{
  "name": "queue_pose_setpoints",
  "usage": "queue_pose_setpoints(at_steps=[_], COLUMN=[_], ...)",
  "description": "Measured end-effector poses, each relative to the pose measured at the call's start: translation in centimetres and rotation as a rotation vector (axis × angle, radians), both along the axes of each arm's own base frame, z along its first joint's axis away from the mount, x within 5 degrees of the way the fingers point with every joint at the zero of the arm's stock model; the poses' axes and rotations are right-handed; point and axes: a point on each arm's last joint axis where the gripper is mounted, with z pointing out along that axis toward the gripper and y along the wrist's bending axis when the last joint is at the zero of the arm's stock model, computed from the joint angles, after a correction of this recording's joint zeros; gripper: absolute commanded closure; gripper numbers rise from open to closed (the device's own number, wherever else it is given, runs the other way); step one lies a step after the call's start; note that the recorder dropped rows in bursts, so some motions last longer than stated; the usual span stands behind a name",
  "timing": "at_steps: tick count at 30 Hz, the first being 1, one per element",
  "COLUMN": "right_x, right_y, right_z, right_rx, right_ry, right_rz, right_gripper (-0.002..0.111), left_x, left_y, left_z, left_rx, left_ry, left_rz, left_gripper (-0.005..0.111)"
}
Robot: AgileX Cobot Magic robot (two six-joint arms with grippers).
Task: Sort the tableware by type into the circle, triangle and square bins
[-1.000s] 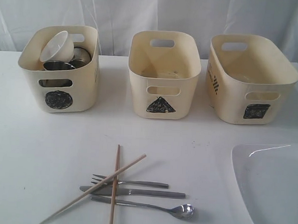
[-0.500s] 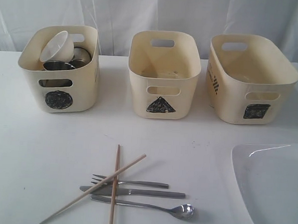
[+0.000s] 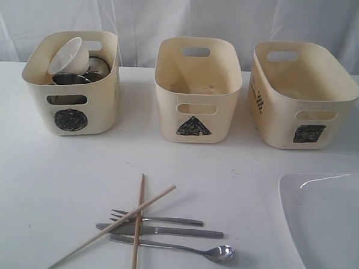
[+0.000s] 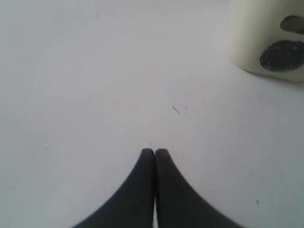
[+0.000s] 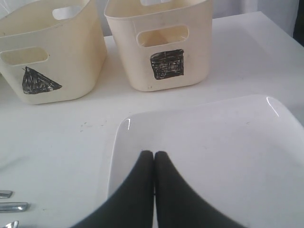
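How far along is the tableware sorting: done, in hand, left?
Done: small white bowl and shiny steel cups sit in the cream circle-marked bin. In hand: nothing; left gripper and right gripper shut, empty. Left: wooden chopsticks, steel fork, knife, spoon and large white plate lie on the white table.

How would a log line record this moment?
cream circle-marked tub: small white bowl, steel cups inside; steel cutlery, wooden chopsticks, white squarish plate: unsorted; left gripper, right gripper: shut, empty

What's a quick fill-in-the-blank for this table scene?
The white bowl sits in the bin marked with a ____.
The middle bin is marked with a ____.
The shut right gripper hangs over the white ____.
One chopstick lies across the fork, knife and ____.
Missing: circle, triangle, plate, spoon.
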Motion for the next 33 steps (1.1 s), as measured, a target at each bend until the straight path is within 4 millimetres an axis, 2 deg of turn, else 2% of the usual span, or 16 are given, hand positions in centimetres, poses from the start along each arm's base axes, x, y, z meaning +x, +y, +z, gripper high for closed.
queue_pose_setpoints(at_steps=[5,8,13,16,23,27,33], right_x=[0.0,0.0,0.0,0.0,0.0,0.0,0.0], right_y=[0.0,0.0,0.0,0.0,0.0,0.0,0.0], right_z=[0.0,0.0,0.0,0.0,0.0,0.0,0.0], right_rx=[0.000,0.000,0.000,0.000,0.000,0.000,-0.004], right_ry=[0.000,0.000,0.000,0.000,0.000,0.000,0.000], right_rz=[0.000,0.000,0.000,0.000,0.000,0.000,0.001], right_gripper=[0.108,0.108,0.108,0.108,0.108,0.108,0.108], left_x=[-0.2,-0.7,-1.1,-1.0,-0.4,-0.4,-0.8], left_y=[0.3,0.3,0.4,0.2,-0.6,-0.8,-1.7], left_z=[-3.9,-4.9,-4.7,-4.4,-1.6,-2.2,-4.3], left_rx=[0.008,0.017,0.129,0.103,0.010,0.123,0.080], left_ry=[-0.039,-0.047,-0.093,-0.135,-0.472,-0.396,-0.159], left_rz=[0.035,0.043,0.007,-0.009,-0.056,-0.107,-0.221], left_gripper=[0.107,0.107,0.107,0.107,0.107,0.107,0.107])
